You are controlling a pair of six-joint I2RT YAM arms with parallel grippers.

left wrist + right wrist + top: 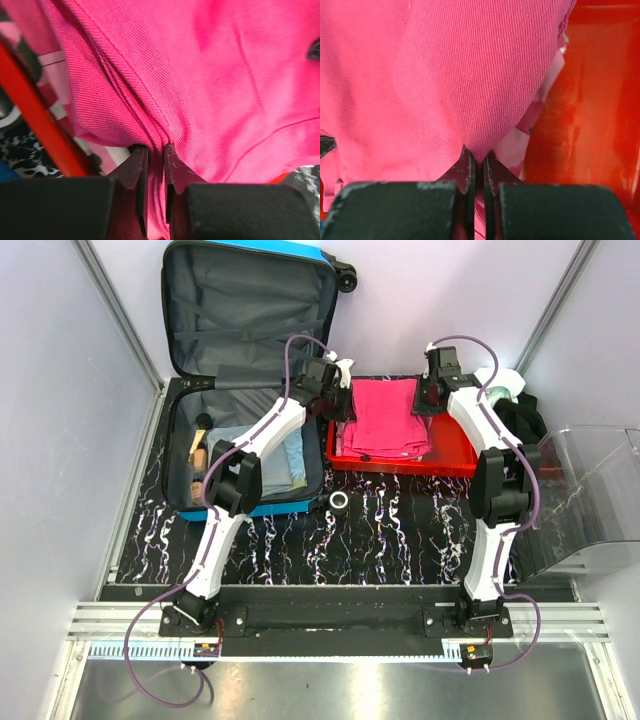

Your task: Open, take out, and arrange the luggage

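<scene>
**Inspector:** Where is the luggage (245,310) found?

**Recorder:** It is found at the far left of the table (390,540), unzipped. Its lid is stood up against the back wall with the grey lining exposed, and its base is laid flat beneath. The contents of the base are partly hidden by the left arm. What appears to be folded pale blue cloth is seen there, but it cannot be identified with certainty.

**Inspector:** How are the fingers recorded?

**Recorder:** The left gripper (155,148) is clenched on a fold of the pink garment (385,418) at the garment's left edge, with cloth pinched between the tips. The right gripper (479,154) is likewise closed tight on a fold of the same garment, at its right side.

**Inspector:** Where is the garment placed?

**Recorder:** It is spread in the red tray (455,458), just beside the luggage's right wall.

**Inspector:** Other items noted?

**Recorder:** A wheel of the luggage is noted in front of the tray. A clear bin (600,490) is noted at the right edge.
</scene>
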